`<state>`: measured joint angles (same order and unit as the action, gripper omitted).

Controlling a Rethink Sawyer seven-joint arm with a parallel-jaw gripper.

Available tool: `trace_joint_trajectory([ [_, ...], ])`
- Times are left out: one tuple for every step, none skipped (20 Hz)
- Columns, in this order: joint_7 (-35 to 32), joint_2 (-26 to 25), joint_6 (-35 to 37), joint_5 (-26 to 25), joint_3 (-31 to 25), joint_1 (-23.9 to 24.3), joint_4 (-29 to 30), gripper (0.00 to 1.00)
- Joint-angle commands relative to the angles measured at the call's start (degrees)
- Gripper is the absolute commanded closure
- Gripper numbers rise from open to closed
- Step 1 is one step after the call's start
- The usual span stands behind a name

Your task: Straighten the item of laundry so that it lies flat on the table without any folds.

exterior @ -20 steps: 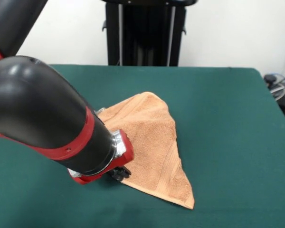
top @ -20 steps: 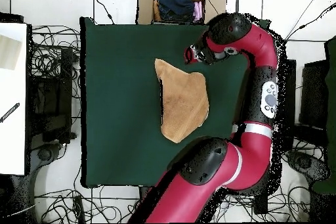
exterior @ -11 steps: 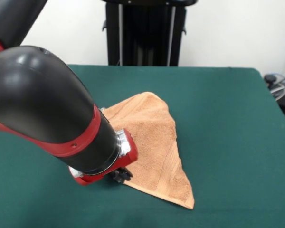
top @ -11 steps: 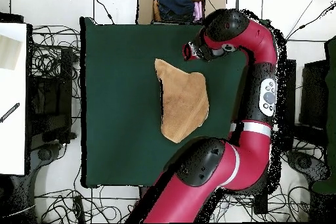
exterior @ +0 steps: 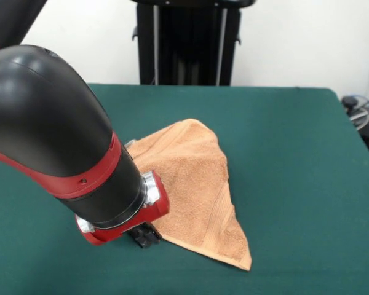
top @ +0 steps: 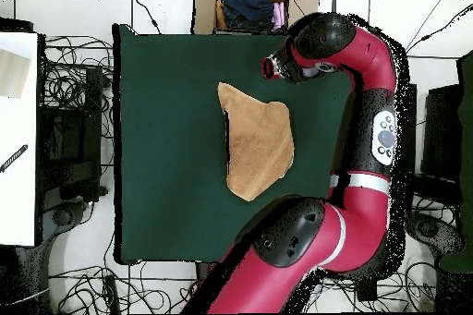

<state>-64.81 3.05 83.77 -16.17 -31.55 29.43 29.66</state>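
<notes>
- Setting: a white wall [exterior: 307, 43] with a black upright frame [exterior: 187, 43] stands behind a bench [exterior: 295, 153] covered in dark green cloth; in the overhead view the bench is ringed by cables [top: 78, 71] on a tiled floor, with a white side table [top: 18, 136] at one edge and a cardboard box of clothes [top: 248, 5] at another.
- Towel [exterior: 197, 184]: a peach-orange terry towel lies near the middle of the bench, folded into a rough triangle with one long point towards the camera in the front view; woven border bands run along its folded edge.
- Towel, overhead view [top: 259, 140]: the cloth forms an irregular, elongated patch, pointed at one end and rounded at the other, well inside the bench's edges.
- Arm [exterior: 55, 141]: the red and black arm fills the left of the front view, its red wrist collar low over the bench.
- Pincer [exterior: 144, 236]: only a dark tip shows beneath the wrist, just beside the towel's edge; whether it is open or closed cannot be told, nor whether it touches the cloth.
- Pincer, overhead view [top: 270, 67]: it sits near the towel's pointed end, off the cloth.
</notes>
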Motion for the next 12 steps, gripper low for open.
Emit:
trace_joint_trajectory([
  [10.92, -0.1, -4.67, -1.77, -0.42, 0.17, 6.96, 1.0],
  [11.44, 0.05, -5.6, -1.98, -0.44, 0.14, 7.02, 0.0],
  [11.07, -0.02, -5.17, -2.15, -0.3, -0.04, 6.62, 0.0],
  [10.7, -0.08, -4.74, -2.32, -0.17, -0.21, 6.22, 0.0],
  [10.32, -0.03, -4.67, -2.42, -0.01, -0.28, 6.08, 0.0],
  [10.31, 0.05, -4.68, -2.36, 0.06, -0.14, 6.39, 0.0],
  [10.34, 0.13, -4.71, -2.3, 0.08, -0.07, 6.66, 0.0],
  [10.4, 0.16, -4.67, -2.29, 0.11, -0.02, 6.79, 0.0],
  [10.45, 0.19, -4.63, -2.27, 0.14, 0.02, 6.92, 0.0],
  [10.57, 0.02, -4.39, -2.37, 0.04, -0.07, 6.44, 0.0],
  [10.59, 0.02, -4.45, -2.35, 0.04, -0.04, 6.49, 0.0],
  [10.72, -0.05, -4.28, -2.38, -0.01, -0.06, 6.38, 0.0],
])
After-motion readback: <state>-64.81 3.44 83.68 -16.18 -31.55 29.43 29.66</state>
